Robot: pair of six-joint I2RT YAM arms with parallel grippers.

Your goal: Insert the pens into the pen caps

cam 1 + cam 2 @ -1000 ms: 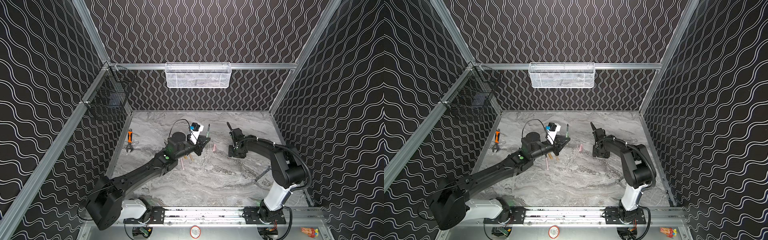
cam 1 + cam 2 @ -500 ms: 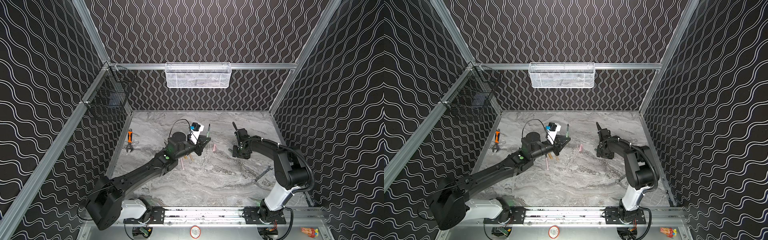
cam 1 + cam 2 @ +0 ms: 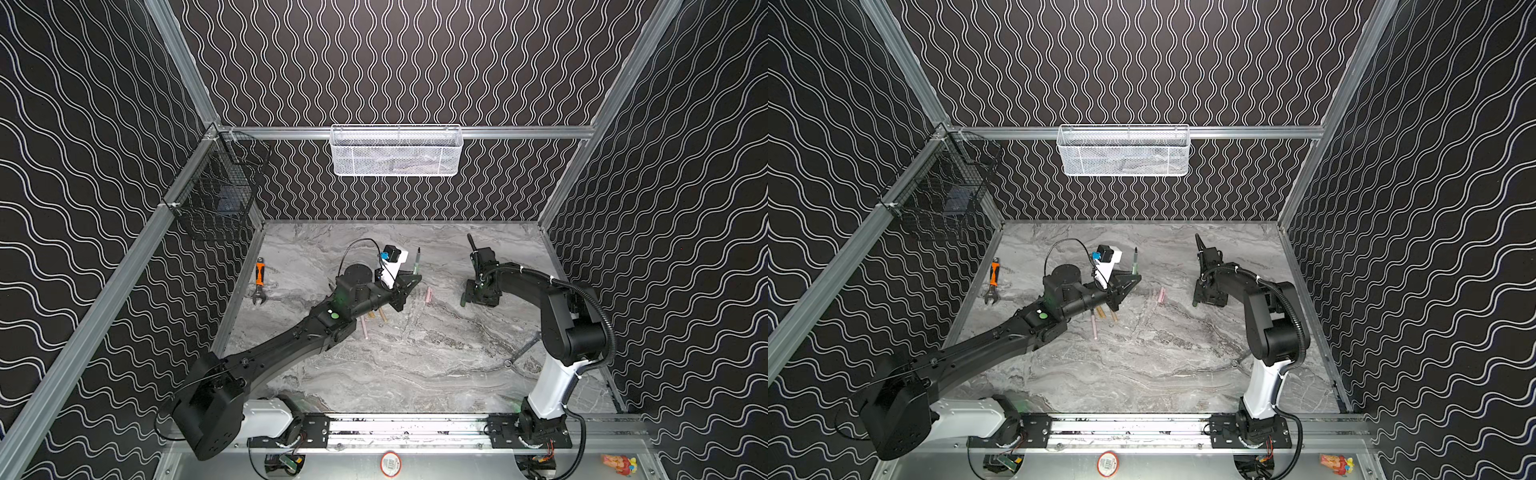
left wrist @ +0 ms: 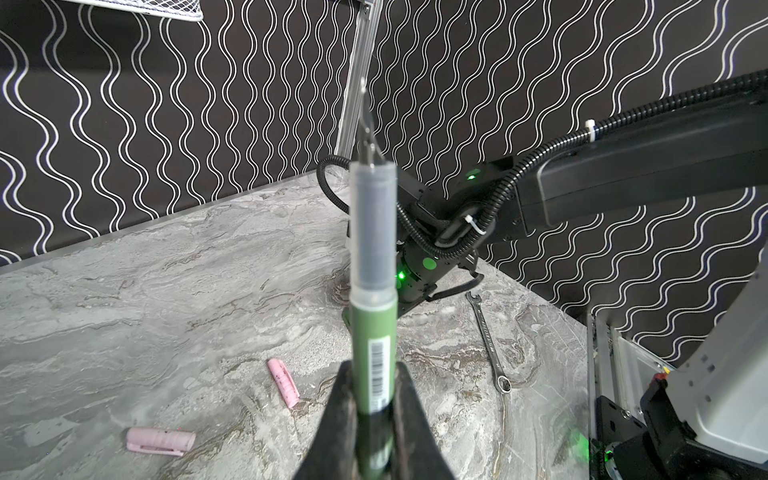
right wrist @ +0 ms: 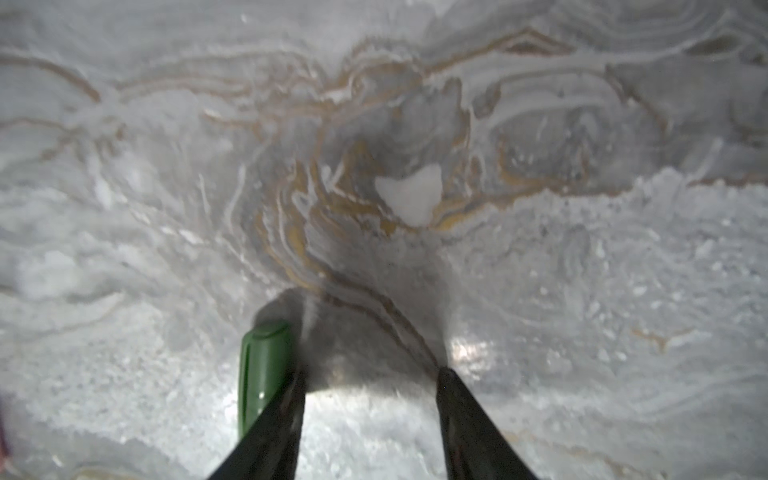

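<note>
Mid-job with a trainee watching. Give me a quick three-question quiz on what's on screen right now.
1. True or false: the left hand is empty.
2. What colour is the cap lying beside the right hand? A pink, B green, C gold.
3. Fill in: the green pen stands with its tip pointing ____.
Key: 1 false, it grips the green pen; 2 B; 3 up.

No words or numbers can be read. A white barcode label [image 4: 380, 371] sits on the barrel of the green pen [image 4: 372, 266], showing bars but no legible digits. A round red-and-white sticker [image 3: 390, 464] on the metal base plate [image 3: 457, 467], well in front of the pen, is too small to read.
</note>
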